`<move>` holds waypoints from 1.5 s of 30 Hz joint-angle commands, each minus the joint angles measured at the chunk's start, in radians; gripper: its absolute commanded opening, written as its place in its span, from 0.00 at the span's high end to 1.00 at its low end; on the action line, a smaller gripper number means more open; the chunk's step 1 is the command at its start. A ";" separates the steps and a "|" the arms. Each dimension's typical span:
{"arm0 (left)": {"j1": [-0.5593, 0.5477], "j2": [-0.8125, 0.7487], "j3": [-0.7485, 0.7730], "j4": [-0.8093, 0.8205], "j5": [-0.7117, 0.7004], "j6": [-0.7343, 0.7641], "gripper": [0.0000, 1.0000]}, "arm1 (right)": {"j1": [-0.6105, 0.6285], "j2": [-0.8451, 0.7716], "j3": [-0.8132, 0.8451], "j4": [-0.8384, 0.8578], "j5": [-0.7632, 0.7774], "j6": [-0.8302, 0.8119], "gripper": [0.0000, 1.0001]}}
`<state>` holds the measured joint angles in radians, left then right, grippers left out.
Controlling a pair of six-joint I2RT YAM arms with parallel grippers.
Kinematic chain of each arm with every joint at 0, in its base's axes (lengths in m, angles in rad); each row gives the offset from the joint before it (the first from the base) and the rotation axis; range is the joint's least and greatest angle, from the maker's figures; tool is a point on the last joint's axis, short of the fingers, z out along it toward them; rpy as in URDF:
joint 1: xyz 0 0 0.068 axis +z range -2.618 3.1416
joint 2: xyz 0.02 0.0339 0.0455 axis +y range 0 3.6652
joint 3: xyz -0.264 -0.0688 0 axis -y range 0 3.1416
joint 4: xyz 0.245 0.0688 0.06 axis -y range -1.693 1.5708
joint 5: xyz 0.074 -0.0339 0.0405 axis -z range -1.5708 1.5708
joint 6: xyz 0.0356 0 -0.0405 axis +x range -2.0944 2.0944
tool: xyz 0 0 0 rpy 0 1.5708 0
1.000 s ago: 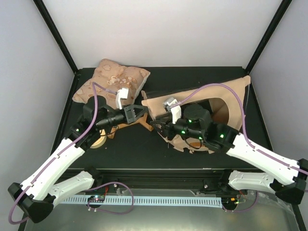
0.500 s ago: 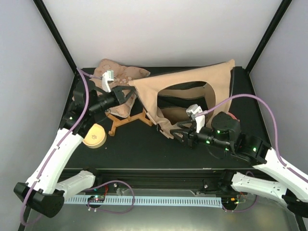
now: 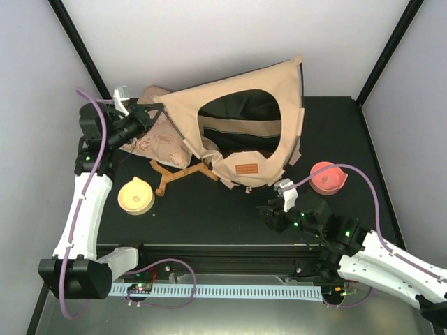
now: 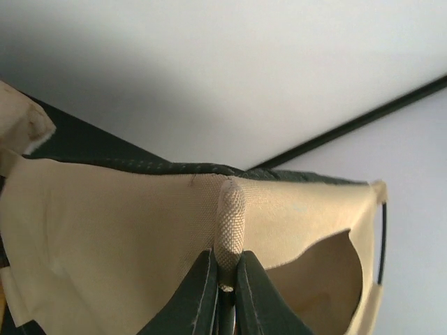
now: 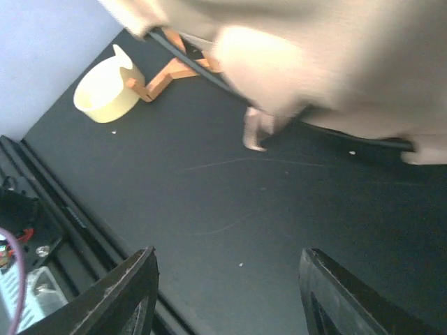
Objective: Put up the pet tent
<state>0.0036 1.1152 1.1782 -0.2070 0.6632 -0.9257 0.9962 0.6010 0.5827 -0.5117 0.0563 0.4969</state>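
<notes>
My left pincer point(image 3: 143, 116) pinches just a thin seam of the tent point(image 3: 241, 105), hung up over the far side of the counter point(image 3: 209, 218) (right pincer point(image 3: 268, 213) spread and empty by the near edge), so I fear the cloth slipping free and slumping flat.

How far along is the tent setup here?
Partly done: the pet tent is raised with its opening showing, but it is held up by the left gripper, shut on a fabric seam. The right gripper is open, clear of it. Left: getting it to stand unsupported.
</notes>
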 commanded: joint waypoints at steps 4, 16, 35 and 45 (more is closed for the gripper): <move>0.151 0.001 -0.055 0.123 0.092 -0.067 0.98 | -0.160 -0.017 -0.129 0.267 -0.097 0.071 0.38; 0.273 0.032 -0.117 0.127 0.176 -0.051 0.98 | -0.671 0.147 -0.244 0.489 -0.431 0.131 0.40; 0.411 0.001 -0.259 0.078 0.145 0.052 0.98 | -0.965 0.488 -0.098 0.537 -0.557 0.150 0.38; 0.462 -0.013 -0.343 0.094 0.130 0.066 0.98 | -0.975 0.665 -0.088 0.781 -0.771 0.253 0.51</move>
<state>0.4515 1.1118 0.8539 -0.1143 0.8165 -0.8658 0.0257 1.2125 0.4686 0.1413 -0.5823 0.7132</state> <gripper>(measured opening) 0.070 0.520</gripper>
